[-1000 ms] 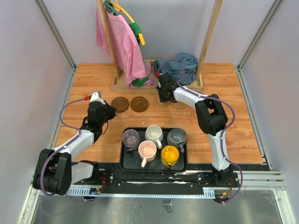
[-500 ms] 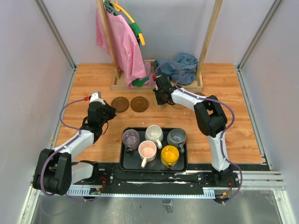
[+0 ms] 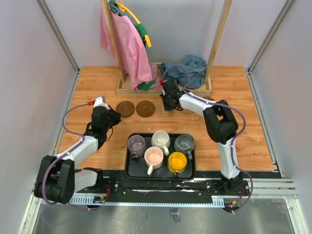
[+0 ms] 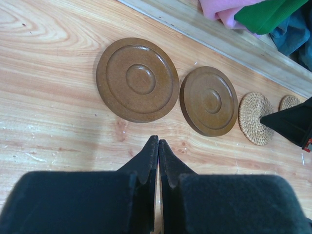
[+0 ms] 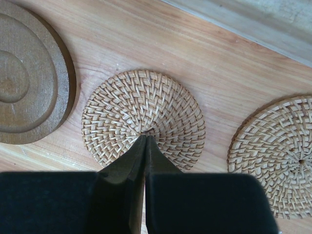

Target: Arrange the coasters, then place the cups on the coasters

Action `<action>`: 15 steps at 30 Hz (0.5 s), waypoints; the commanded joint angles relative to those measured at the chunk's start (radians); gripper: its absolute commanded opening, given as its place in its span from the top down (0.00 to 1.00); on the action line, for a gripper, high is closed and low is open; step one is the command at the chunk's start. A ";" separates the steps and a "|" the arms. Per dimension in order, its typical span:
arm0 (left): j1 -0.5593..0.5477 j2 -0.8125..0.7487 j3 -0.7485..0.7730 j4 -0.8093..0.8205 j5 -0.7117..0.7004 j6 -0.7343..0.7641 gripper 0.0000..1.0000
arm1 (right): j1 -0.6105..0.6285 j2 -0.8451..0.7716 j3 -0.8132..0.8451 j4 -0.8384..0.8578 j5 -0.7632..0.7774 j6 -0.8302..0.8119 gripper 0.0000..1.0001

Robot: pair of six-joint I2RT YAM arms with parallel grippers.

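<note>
Light wooden planking is being shown as the counter (image 3: pixel 253 126), enclosed by pale walls. Nearest the arm bases, a black tray (image 3: pixel 129 171) is being seen only from the top camera, with all five cups standing in it. The pink cup (image 3: pixel 153 157) and the yellow cup (image 3: pixel 177 161) are being shown in front, the purple-grey cup (image 3: pixel 136 144), the white cup (image 3: pixel 161 139) and the grey-blue cup (image 3: pixel 184 142) behind.

Beyond the tray's left corner, the left claw (image 4: pixel 158 142) is being held just short of the coaster row, its fingers pressed together with nothing between them. The row is being shown running across the counter. First are the left dark coaster (image 4: pixel 137 79) and the right dark coaster (image 4: pixel 210 101), both glossy brown wood with raised concentric rings. After them are the first woven coaster (image 5: pixel 143 112) and the second woven coaster (image 5: pixel 273 151), tan with a spiral weave. That weave is being resolved best by the right wrist camera; from above, the woven pair is being largely hidden by the arm.

The right claw (image 5: pixel 145 139) is being held shut and empty, its tips over the first woven coaster's middle; whether contact is being made cannot be told.

Farthest back, a wooden rack (image 3: pixel 146 90) is being hung with a pink garment (image 3: pixel 126 46), a blue cloth (image 3: pixel 187 68) being heaped on its base.
</note>
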 commanded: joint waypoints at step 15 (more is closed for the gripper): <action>0.003 -0.024 -0.025 0.007 0.009 0.002 0.94 | 0.017 -0.026 0.122 -0.068 0.126 -0.096 0.94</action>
